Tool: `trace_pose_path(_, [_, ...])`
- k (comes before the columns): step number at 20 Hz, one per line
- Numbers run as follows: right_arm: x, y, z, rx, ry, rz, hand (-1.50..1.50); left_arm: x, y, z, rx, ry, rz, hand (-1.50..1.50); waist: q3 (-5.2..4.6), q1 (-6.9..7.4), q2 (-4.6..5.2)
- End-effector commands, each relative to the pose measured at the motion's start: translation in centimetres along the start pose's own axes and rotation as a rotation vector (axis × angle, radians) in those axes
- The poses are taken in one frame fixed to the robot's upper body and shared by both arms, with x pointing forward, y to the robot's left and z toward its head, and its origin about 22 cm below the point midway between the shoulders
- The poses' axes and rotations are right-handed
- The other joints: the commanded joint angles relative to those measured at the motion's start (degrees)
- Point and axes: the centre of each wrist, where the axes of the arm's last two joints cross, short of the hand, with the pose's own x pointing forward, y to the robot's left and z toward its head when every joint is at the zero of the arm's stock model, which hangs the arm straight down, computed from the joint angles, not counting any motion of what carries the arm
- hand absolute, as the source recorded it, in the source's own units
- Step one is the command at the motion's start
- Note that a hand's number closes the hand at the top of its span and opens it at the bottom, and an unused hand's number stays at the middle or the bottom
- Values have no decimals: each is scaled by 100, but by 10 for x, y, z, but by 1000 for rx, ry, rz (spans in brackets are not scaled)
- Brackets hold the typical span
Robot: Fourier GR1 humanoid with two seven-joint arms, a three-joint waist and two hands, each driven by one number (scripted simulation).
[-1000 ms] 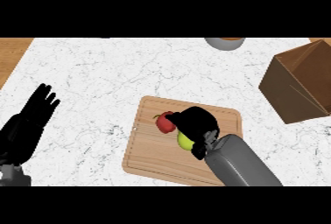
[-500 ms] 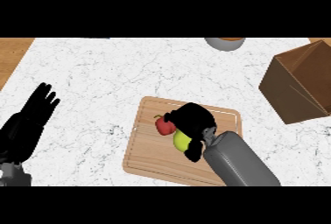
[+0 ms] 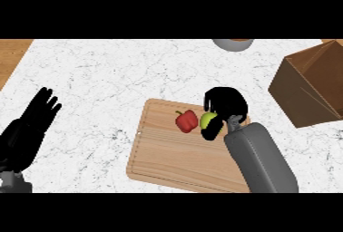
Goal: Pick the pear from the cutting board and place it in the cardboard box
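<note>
Half the pear [image 3: 207,120] behind right hand [image 3: 226,106]

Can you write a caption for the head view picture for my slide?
Right hand curled round the green pear above the cutting board, beside a red pepper; cardboard box waits at right.

You see the pear [image 3: 207,120], yellow-green, only partly showing inside the curled fingers of the right hand [image 3: 224,108], over the wooden cutting board's [image 3: 174,154] upper right part. The brown cardboard box [image 3: 311,88] stands tilted at the counter's right edge, well apart from the pear.
</note>
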Motion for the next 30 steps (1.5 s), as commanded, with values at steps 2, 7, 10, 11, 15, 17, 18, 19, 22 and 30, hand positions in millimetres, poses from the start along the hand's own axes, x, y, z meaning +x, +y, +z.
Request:
trace_pose_path(2, [-1,-22,-12,-168,191,-92,150,5,1,-5,-6,-18,7,0,0,46,16])
trace_pose_path(7, [24,-48,12,-315,148,-76,150,19,17,-9,-1,-2,-2,0,-1,8,-10])
trace_pose_path(10, [46,-88,48,-432,98,-93,150,2,11,-2,13,12,-11,0,-2,-21,-43])
trace_pose_path(11, [52,-91,49,-478,107,-82,150,-9,-4,-7,-2,37,10,0,-2,-21,-23])
trace_pose_path(15, [75,-138,88,-650,159,-110,150,2,-1,-12,13,-1,-12,0,-3,-22,-34])
trace_pose_path(17, [71,-156,88,-728,237,-136,150,-3,2,-7,-4,5,-8,0,-3,11,-20])
trace_pose_path(18, [62,-149,92,-751,254,-135,150,-6,-6,-7,15,-3,-13,0,-1,-24,-21])
trace_pose_path(19, [71,-158,107,-761,289,-135,150,0,-1,-14,7,7,-9,0,-3,-52,-29])
trace_pose_path(22, [30,-183,113,-819,326,-169,150,-11,2,-7,3,16,7,0,-1,-31,-21])
trace_pose_path(30, [-36,-196,95,-816,444,-155,150,0,-2,0,1,-15,-11,0,1,2,-6])
